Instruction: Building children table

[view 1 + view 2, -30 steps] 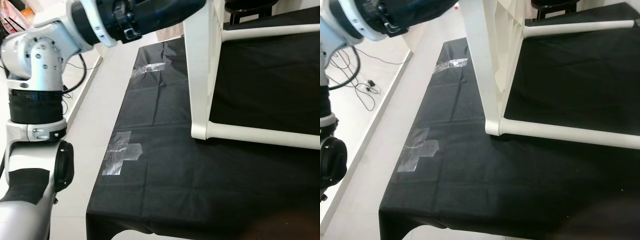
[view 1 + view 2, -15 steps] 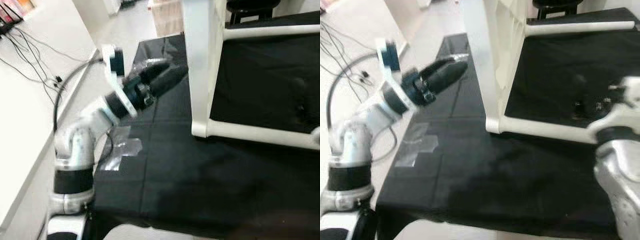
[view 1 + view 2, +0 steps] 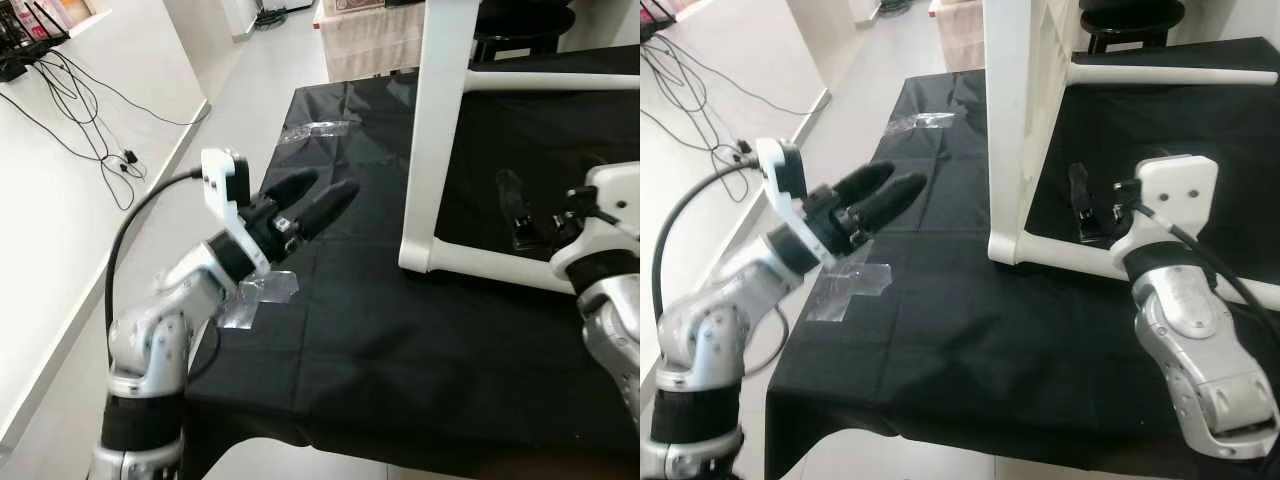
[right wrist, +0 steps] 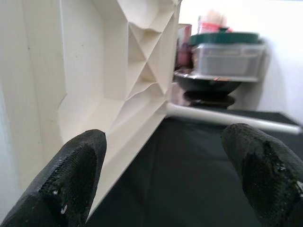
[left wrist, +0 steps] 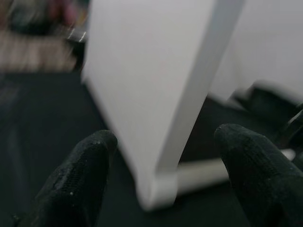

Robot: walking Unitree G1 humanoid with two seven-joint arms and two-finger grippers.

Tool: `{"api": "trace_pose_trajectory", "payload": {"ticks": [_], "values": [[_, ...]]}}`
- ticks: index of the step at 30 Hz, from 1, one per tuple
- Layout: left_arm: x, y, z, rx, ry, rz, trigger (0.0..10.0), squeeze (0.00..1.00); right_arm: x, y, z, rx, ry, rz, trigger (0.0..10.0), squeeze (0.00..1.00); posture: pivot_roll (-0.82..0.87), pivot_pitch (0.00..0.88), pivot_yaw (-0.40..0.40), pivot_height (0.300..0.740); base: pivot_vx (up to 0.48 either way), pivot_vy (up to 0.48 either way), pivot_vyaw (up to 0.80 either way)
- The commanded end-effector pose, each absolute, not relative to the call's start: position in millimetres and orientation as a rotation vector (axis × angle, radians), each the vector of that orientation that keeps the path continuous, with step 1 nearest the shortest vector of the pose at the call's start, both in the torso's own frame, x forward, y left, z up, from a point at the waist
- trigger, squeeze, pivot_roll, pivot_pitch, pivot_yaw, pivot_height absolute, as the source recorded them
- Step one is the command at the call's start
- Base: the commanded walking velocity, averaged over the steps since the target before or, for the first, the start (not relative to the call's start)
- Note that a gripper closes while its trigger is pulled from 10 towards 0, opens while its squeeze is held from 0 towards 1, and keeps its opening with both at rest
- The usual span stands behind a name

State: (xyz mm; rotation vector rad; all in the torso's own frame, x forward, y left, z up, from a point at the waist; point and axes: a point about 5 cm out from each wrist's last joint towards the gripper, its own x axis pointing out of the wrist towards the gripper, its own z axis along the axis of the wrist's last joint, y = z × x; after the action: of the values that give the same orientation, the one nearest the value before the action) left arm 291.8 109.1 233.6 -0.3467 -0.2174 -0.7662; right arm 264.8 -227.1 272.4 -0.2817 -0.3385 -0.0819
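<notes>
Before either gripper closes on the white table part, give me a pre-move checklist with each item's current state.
1. Left gripper open: ok, its fingers are apart.
2. Right gripper open: ok, the right wrist view shows a wide gap between the fingers.
3. White table part standing on the black cloth: ok, its lower corner rests there.
4. Left gripper lined up with the part: ok, the panel edge sits between the fingers in the left wrist view.
5. Contact made: not ok, both grippers are apart from the part.
6. Part stable on its own: cannot tell.

white table frame [image 3: 440,130]; black cloth [image 3: 420,340]; black-fingered left claw [image 3: 320,196], silver arm
</notes>
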Motion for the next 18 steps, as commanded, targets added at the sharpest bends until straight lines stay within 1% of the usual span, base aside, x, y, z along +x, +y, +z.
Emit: {"api": "trace_pose_trajectory", "payload": {"ticks": [1,2,3,5,6,8,9,15,17,18], "values": [[290.0,113.6,226.7,-0.317,-0.218,-0.715,10.0,0.0,266.4,-220.0,268.4,-0.296,-0.344,-0.059,10.0,0.0,-0.06,0.116,0.158,0.74,0.0,0.0,0.0],[286.9,116.1,214.7,-0.32,-0.182,-0.691,10.0,0.0,267.8,-217.8,265.4,-0.307,-0.339,-0.052,10.0,0.0,-0.06,0.112,0.155,0.74,0.0,0.0,0.0],[284.5,120.3,206.4,-0.336,-0.159,-0.655,10.0,0.0,269.3,-214.8,262.6,-0.326,-0.335,-0.037,10.0,0.0,-0.05,0.109,0.149,0.74,0.0,-0.472,0.0],[284.5,120.3,206.4,-0.336,-0.159,-0.655,10.0,0.0,269.3,-214.8,262.6,-0.326,-0.335,-0.037,10.0,0.0,-0.05,0.109,0.149,0.74,0.0,-0.472,0.0],[279.8,128.8,192.9,-0.375,-0.124,-0.59,10.0,0.0,274.6,-205.1,256.9,-0.373,-0.335,0.01,10.0,0.0,-0.05,0.103,0.141,0.74,0.0,-0.48,0.0],[279.8,128.8,192.9,-0.375,-0.124,-0.59,10.0,0.0,274.6,-205.1,256.9,-0.373,-0.335,0.01,10.0,0.0,-0.05,0.103,0.141,0.74,0.0,-0.48,0.0],[278.0,131.0,188.9,-0.398,-0.115,-0.574,10.0,0.0,278.3,-197.5,254.6,-0.404,-0.34,0.042,10.0,0.0,-0.05,0.1,0.138,0.74,0.0,-0.48,0.0],[280.4,129.0,186.3,-0.418,-0.107,-0.575,10.0,0.0,284.0,-184.7,250.2,-0.442,-0.342,0.084,10.0,0.0,-0.05,0.097,0.138,0.74,0.0,-0.48,0.0],[280.4,129.0,186.3,-0.418,-0.107,-0.575,10.0,0.0,284.0,-184.7,250.2,-0.442,-0.342,0.084,10.0,0.0,-0.05,0.097,0.138,0.74,0.0,-0.48,0.0],[281.3,128.7,184.2,-0.416,-0.104,-0.565,10.0,0.0,286.5,-179.0,246.2,-0.445,-0.337,0.097,10.0,0.0,-0.05,0.096,0.135,0.74,0.0,-0.446,0.0]]}}
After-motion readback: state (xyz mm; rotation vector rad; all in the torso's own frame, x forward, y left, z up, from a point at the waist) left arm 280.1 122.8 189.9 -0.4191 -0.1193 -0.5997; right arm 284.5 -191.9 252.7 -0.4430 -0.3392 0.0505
